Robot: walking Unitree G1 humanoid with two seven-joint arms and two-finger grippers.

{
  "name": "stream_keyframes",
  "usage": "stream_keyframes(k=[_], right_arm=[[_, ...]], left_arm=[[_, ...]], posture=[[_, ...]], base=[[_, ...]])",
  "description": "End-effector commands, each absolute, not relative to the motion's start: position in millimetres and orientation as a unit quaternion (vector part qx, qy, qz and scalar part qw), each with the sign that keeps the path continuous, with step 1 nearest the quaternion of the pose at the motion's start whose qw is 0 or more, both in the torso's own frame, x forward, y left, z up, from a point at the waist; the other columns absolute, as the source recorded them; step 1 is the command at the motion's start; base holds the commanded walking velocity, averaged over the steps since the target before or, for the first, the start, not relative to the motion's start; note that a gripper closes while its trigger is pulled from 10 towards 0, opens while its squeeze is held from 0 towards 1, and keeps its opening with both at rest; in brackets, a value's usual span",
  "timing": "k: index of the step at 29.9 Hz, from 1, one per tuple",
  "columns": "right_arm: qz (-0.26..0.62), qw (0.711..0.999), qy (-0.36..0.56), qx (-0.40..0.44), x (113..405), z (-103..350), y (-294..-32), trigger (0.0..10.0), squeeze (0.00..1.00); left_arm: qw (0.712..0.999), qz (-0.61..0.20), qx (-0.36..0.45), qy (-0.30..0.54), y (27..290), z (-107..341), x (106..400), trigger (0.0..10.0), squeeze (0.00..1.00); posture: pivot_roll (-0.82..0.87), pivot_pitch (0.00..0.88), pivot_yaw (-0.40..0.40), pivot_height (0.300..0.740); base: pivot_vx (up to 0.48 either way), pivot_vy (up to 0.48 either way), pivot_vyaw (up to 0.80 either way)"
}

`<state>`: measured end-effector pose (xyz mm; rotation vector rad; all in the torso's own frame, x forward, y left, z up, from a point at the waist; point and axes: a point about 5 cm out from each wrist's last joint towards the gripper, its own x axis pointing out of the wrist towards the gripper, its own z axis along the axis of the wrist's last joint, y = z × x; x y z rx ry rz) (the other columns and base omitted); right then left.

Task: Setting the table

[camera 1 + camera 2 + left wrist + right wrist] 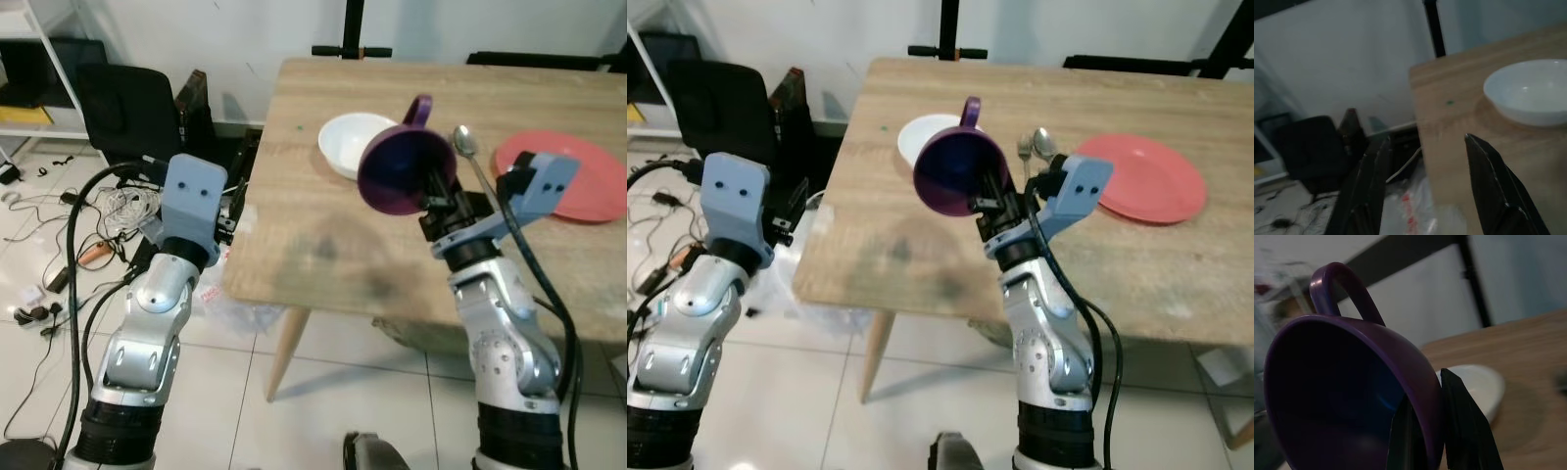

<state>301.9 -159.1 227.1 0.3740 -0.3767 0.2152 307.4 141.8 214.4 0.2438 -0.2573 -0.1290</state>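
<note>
Right gripper jaws clamped on purple cup rim, mid-frame above table. Looks light, rigid, slick; rim pinch may slip. Left gripper jaws apart, idle.

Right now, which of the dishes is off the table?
The purple cup: the right gripper pinches its rim and holds it tilted above the table. The white bowl and red plate lie on the wood.

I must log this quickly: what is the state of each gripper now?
Left gripper: open, holding nothing, beside the table edge.
Right gripper: shut on the purple cup rim, held tilted above the table.
</note>
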Motion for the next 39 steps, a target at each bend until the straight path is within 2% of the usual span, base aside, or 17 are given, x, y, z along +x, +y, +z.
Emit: stream_keyframes(k=[1, 5, 9, 20, 26, 27, 30, 31, 36, 39], right_arm=[[0.089, 0.96, -0.192, 0.184, 302.1, 227.0, -163.8, 10.0, 0.0], [0.078, 0.96, -0.19, 0.188, 302.9, 226.5, -166.7, 10.0, 0.0], [0.059, 0.961, -0.188, 0.195, 304.3, 225.6, -172.8, 10.0, 0.0], [0.052, 0.964, -0.185, 0.182, 305.4, 224.8, -175.0, 10.0, 0.0], [0.057, 0.984, -0.154, 0.072, 300.8, 224.7, -184.9, 10.0, 0.0], [0.067, 0.988, -0.135, 0.017, 295.5, 222.8, -193.6, 10.0, 0.0], [0.067, 0.992, -0.106, -0.026, 289.4, 218.1, -204.7, 10.0, 0.0], [0.067, 0.994, -0.077, -0.044, 280.8, 212.9, -218.6, 10.0, 0.0], [0.092, 0.995, -0.038, -0.029, 273.0, 205.9, -225.9, 10.0, 0.0], [0.166, 0.986, -0.013, -0.002, 272.0, 202.0, -210.0, 10.0, 0.0]], left_arm=[[0.983, -0.064, 0.124, -0.118, 143.7, 209.9, 306.9, 10.0, 0.0], [0.983, -0.068, 0.124, -0.118, 143.4, 209.9, 307.2, 10.0, 0.0], [0.983, -0.091, 0.112, -0.115, 140.5, 209.8, 306.0, 10.0, 0.0], [0.975, -0.173, 0.091, -0.102, 137.1, 212.2, 302.0, 10.0, 0.0], [0.967, -0.212, 0.1, -0.095, 154.0, 224.9, 307.4, 10.0, 0.0], [0.965, -0.217, 0.113, -0.096, 160.5, 229.3, 308.9, 10.0, 0.0], [0.963, -0.222, 0.12, -0.093, 165.7, 232.7, 310.4, 10.0, 0.0], [0.959, -0.237, 0.126, -0.089, 170.8, 237.0, 311.8, 10.0, 0.0], [0.951, -0.267, 0.135, -0.079, 175.8, 241.1, 313.4, 10.0, 0.0], [0.931, -0.317, 0.166, -0.067, 179.6, 245.4, 310.9, 10.0, 0.0]], posture=[[-0.1, 0.04, 0.094, 0.74], [-0.1, 0.04, 0.095, 0.74], [-0.1, 0.038, 0.095, 0.74], [-0.09, 0.032, 0.096, 0.74], [-0.09, 0.04, 0.094, 0.74], [-0.09, 0.04, 0.094, 0.74], [-0.1, 0.045, 0.097, 0.74], [-0.11, 0.059, 0.101, 0.74], [-0.12, 0.067, 0.104, 0.74], [-0.12, 0.075, 0.105, 0.74]], base=[[0.48, 0.0, 0.0], [0.457, 0.0, 0.0], [0.0, 0.0, -0.69], [0.0, 0.0, 0.0], [0.0, 0.0, 0.0], [0.0, 0.0, 0.0], [0.0, 0.0, 0.0], [0.0, 0.0, 0.0], [0.0, 0.0, 0.0], [0.0, 0.0, 0.0]])
